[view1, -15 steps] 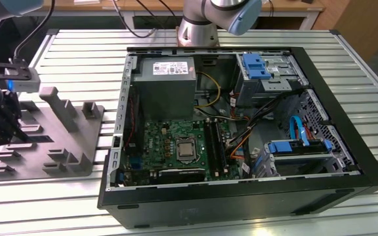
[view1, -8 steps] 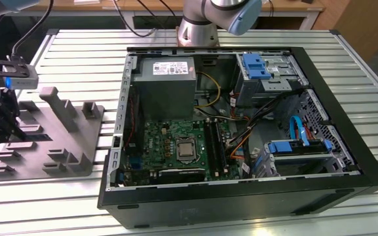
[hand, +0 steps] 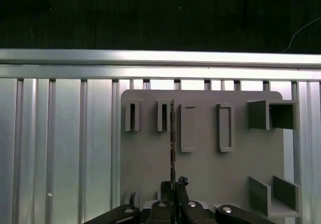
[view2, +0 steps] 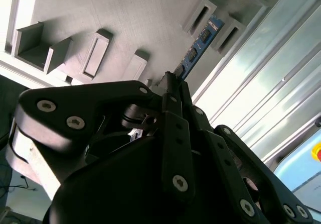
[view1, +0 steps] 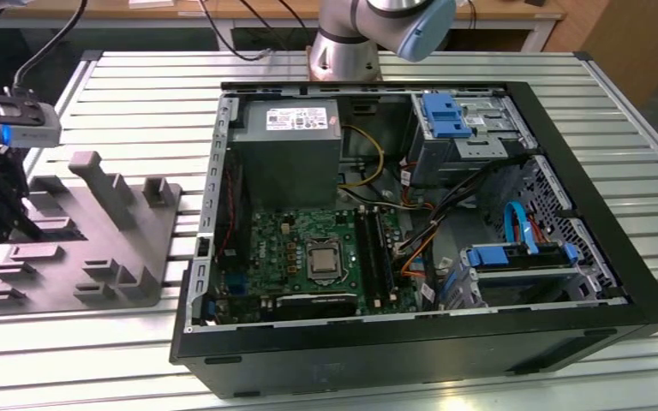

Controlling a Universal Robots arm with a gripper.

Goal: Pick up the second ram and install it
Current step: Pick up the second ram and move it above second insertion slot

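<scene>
While I hang over the tray (hand: 210, 174), my jaws are clamped on one end of the ram (view2: 197, 46); its free end reaches over the tray's slots, with the case (view1: 603, 257) beside the tray.

Exterior view from my remote seat: the computer case (view1: 397, 364) sits mid-table (view1: 100, 360), with the arm base (view1: 346, 53) at its 12 o'clock and the fixture tray (view1: 134, 248) at its 9. Inside the case, the motherboard (view1: 306, 248) has the power supply (view1: 289, 150) at its 12. The gripper (view1: 23, 229) hangs over the tray's 9 o'clock side, with the second ram (hand: 172, 143) clamped in it above the tray.
</scene>
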